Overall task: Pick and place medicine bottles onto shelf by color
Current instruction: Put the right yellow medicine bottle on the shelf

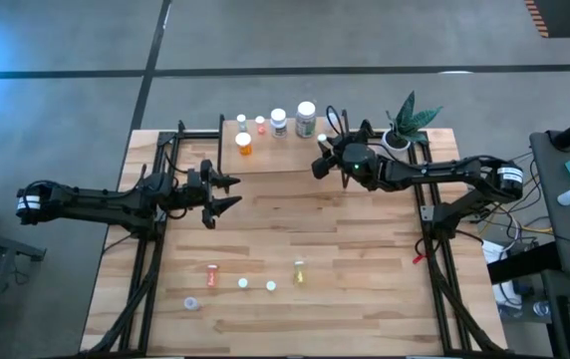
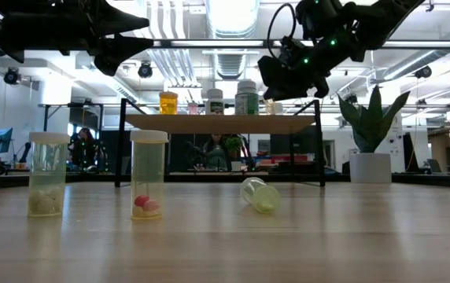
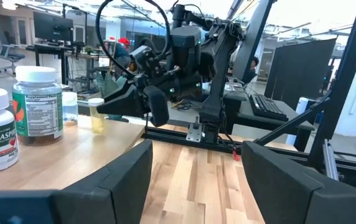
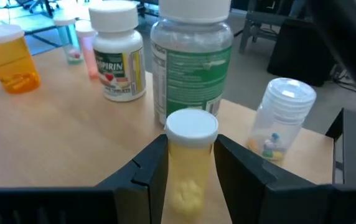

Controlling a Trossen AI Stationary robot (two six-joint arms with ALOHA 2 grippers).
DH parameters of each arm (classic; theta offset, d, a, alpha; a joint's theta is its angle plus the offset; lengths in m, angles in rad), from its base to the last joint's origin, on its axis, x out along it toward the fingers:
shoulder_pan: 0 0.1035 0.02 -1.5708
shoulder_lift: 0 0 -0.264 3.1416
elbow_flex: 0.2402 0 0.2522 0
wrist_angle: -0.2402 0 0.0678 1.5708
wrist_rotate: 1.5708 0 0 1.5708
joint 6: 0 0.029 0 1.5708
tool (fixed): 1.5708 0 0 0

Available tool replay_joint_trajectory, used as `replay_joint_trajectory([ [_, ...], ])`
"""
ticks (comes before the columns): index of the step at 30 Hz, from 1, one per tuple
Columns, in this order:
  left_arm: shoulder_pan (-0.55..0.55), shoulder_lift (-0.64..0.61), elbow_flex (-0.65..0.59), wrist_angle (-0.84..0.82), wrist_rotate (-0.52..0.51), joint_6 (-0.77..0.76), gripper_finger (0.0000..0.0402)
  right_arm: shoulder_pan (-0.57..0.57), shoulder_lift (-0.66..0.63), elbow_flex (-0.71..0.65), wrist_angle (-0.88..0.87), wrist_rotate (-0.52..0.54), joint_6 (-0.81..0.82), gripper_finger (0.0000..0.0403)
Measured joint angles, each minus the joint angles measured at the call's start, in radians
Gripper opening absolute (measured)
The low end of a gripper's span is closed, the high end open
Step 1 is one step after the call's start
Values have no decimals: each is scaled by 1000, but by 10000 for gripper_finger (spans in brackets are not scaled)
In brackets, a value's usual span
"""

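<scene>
The shelf [image 1: 275,158] stands at the table's far middle. On it stand an orange bottle [image 1: 244,144], two small bottles [image 1: 242,122], a white-labelled bottle [image 4: 121,53], a larger green-labelled bottle [image 4: 190,62] and a small clear bottle [image 4: 282,118]. My right gripper [image 1: 321,163] is over the shelf's right part, shut on a yellow bottle [image 4: 190,168] with a white cap. My left gripper [image 1: 227,194] is open and empty, above the table left of the shelf's near edge. Several more bottles [image 1: 242,283] stand or lie near the table's near edge. My right gripper pinches the yellow bottle's body [image 4: 190,186] between its two fingers [image 4: 150,171], just below the white cap [image 4: 192,124]. The fingers come from the table's right side, slanting down. The bottle is upright; in the left wrist view its base [image 3: 96,129] seems to sit on the shelf board.
A white pot with a green plant [image 1: 408,122] stands at the far right, beside the shelf. On the near table are a pink bottle [image 1: 212,270], a yellow bottle lying on its side [image 2: 259,194] and two upright clear ones [image 2: 148,173]. Black frame rails [image 1: 155,249] run along both table sides.
</scene>
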Motion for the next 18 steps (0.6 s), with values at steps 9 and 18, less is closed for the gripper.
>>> replay_joint_trajectory([
  [9, 0, 0, 0, 0, 0, 0, 231, -58, 26, 0, 18, -1, 19, 121],
  [18, 0, 0, 0, 0, 0, 1, 231, -68, 56, 0, 25, -6, 33, 121],
])
